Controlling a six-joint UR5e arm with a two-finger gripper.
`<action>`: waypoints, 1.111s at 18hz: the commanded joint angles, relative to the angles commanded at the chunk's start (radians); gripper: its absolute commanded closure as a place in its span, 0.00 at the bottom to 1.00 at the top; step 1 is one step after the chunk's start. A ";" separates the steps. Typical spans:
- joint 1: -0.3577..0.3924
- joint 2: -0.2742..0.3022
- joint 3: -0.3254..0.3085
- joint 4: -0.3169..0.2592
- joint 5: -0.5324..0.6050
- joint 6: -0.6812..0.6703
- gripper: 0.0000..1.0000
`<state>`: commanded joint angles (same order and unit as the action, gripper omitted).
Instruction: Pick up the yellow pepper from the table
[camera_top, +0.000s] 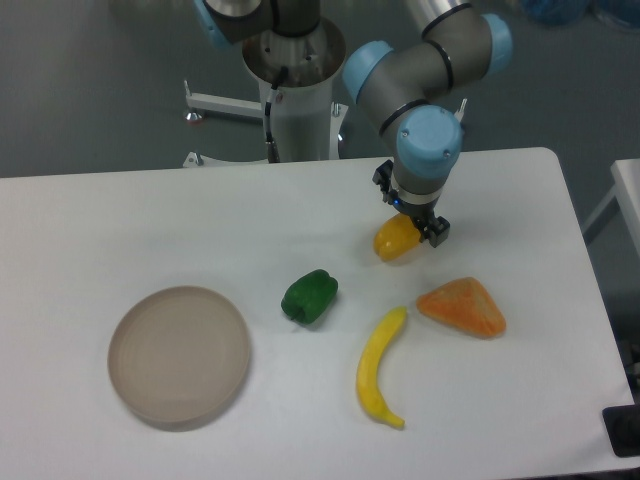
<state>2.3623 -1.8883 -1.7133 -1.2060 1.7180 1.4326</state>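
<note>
The yellow pepper is small, glossy and yellow-orange, and is seen right of centre against the white table. My gripper comes down on it from above. Its dark fingers are above the pepper's upper part. The gripper is open above the pepper. The top of the pepper is hidden under the gripper. I cannot tell whether the pepper rests on the table or hangs just above it.
A green pepper lies left of the gripper. A yellow banana and a flat orange triangular piece lie just in front of it. A round beige plate sits front left. The robot's base stands behind the table.
</note>
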 joint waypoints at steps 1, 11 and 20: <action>0.000 0.000 -0.003 0.009 0.000 0.009 0.00; -0.005 -0.002 -0.032 0.014 0.000 0.009 0.00; -0.006 -0.009 -0.040 0.037 0.000 0.011 0.00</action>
<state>2.3562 -1.8975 -1.7533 -1.1689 1.7181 1.4435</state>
